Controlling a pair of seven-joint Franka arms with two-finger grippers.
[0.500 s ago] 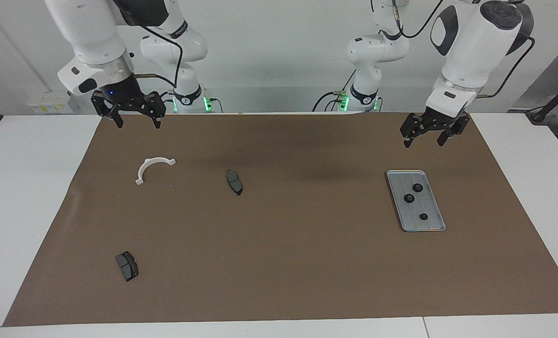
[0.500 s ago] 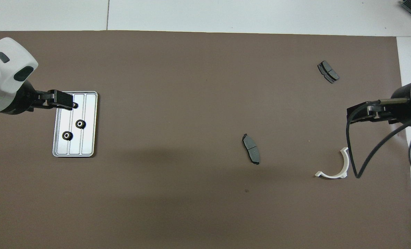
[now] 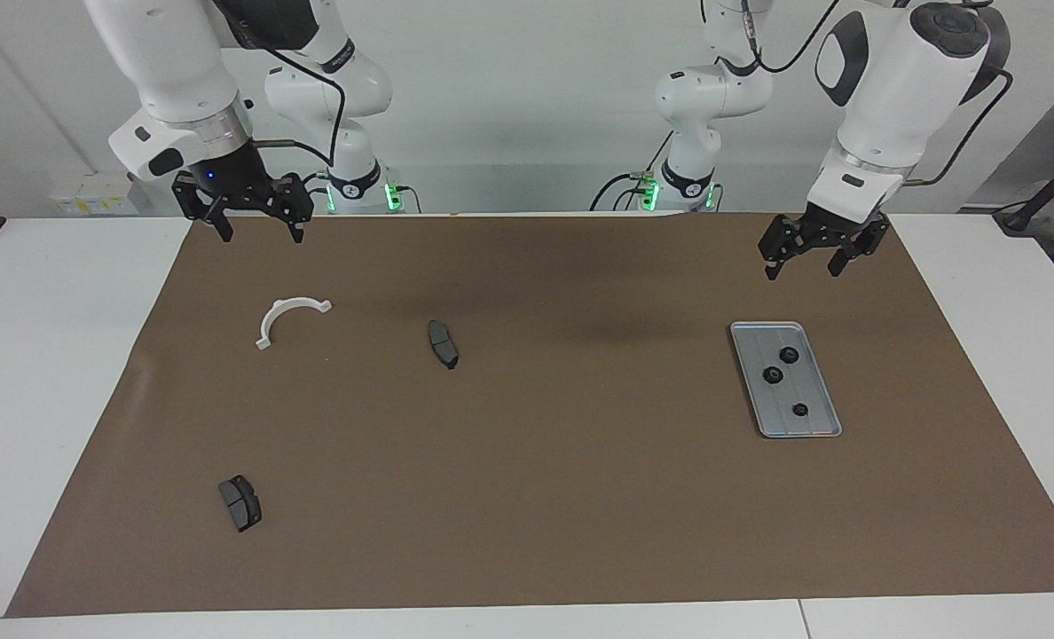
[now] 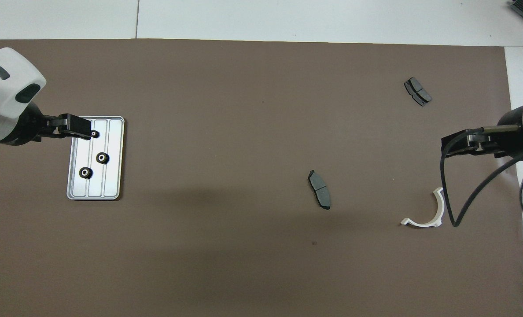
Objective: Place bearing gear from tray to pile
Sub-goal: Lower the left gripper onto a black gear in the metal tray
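Seen first in the facing view, we find the left gripper (image 3: 819, 257) raised in the air over the brown mat (image 3: 545, 497), above the strip between the tray (image 3: 824, 422) and the robots, its fingers spread and empty. We see the tray flat on the mat toward the left arm's end of the table, carrying three black bearing gears (image 3: 773, 375) in a loose line along its length. The right gripper (image 3: 259, 224) hangs over the mat's edge closest to the robots at the right arm's end, fingers likewise spread and holding nothing. We place the pile toward that end: a white half-ring bracket (image 3: 286, 314), one dark brake pad (image 3: 443, 343) nearer the table's middle, and a second brake pad (image 3: 240, 503) well apart, farther from the robots.

Turning to the overhead view, we see the left gripper (image 4: 74, 127) overlapping the tray's (image 4: 114, 158) corner and partly covering one gear; the other two gears (image 4: 102, 157) lie uncovered. The right gripper (image 4: 457, 145) shows above the bracket (image 4: 437, 209). The two pads (image 4: 319, 188) (image 4: 417, 91) lie flat on the mat (image 4: 244, 255).
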